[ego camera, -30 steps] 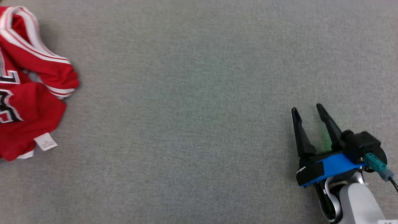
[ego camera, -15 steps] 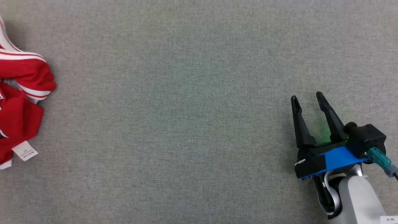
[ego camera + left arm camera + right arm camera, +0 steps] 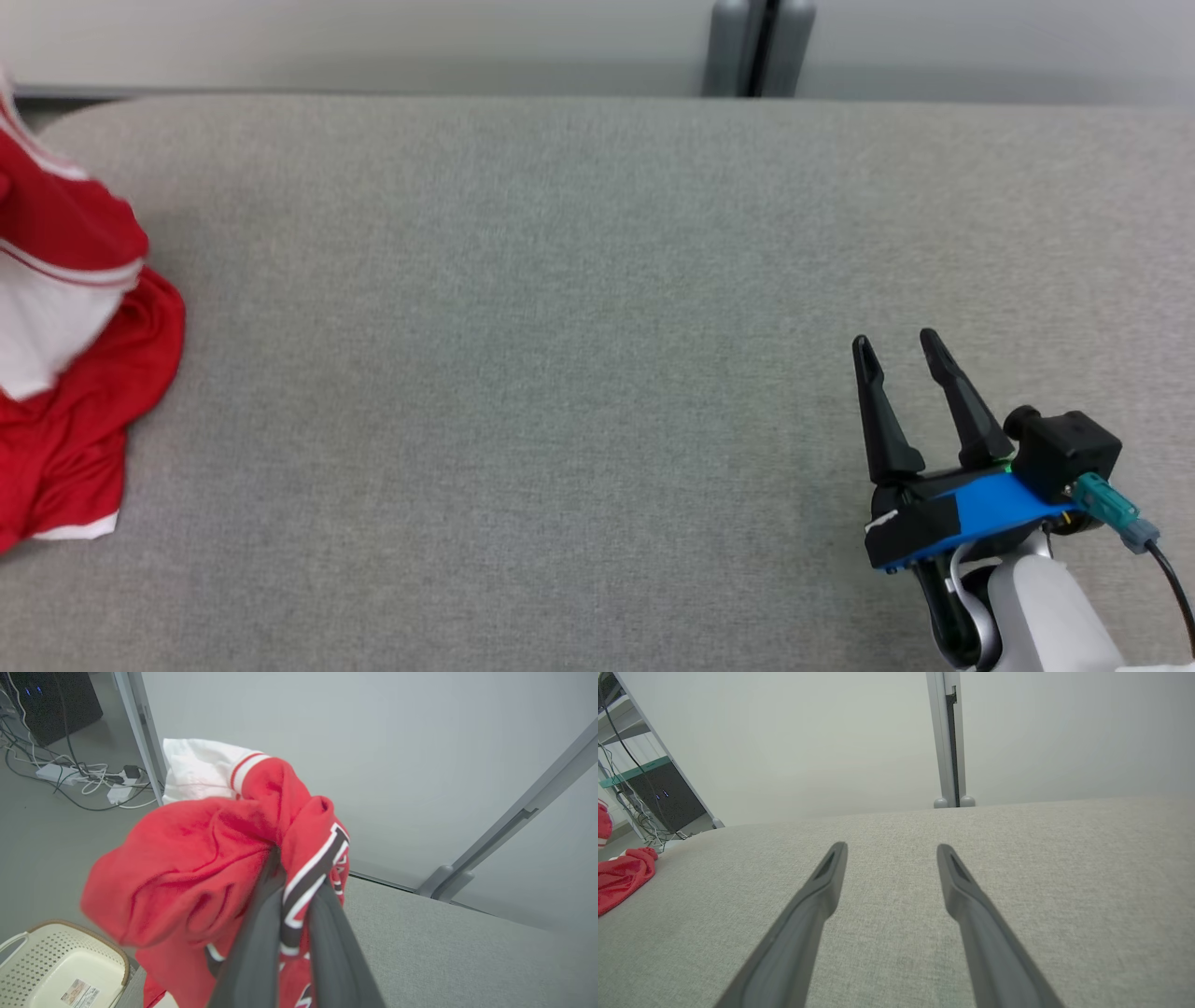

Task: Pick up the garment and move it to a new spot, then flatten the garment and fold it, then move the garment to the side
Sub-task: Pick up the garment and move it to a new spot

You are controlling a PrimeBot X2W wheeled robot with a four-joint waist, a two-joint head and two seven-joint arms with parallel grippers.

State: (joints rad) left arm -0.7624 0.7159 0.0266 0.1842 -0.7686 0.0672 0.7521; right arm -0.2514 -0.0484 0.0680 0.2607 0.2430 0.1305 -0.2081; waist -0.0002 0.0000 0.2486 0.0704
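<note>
Step one looks under way: the left gripper (image 3: 294, 882) is pinched tight on the red jersey (image 3: 196, 858) and holds it up at the left end of the gray table (image 3: 560, 327), where its bottom seems to rest. The right gripper (image 3: 894, 339) is wide apart and holds nothing, near the table's right side. Putting the jersey down somewhere new, smoothing, folding and moving it aside are all left.
</note>
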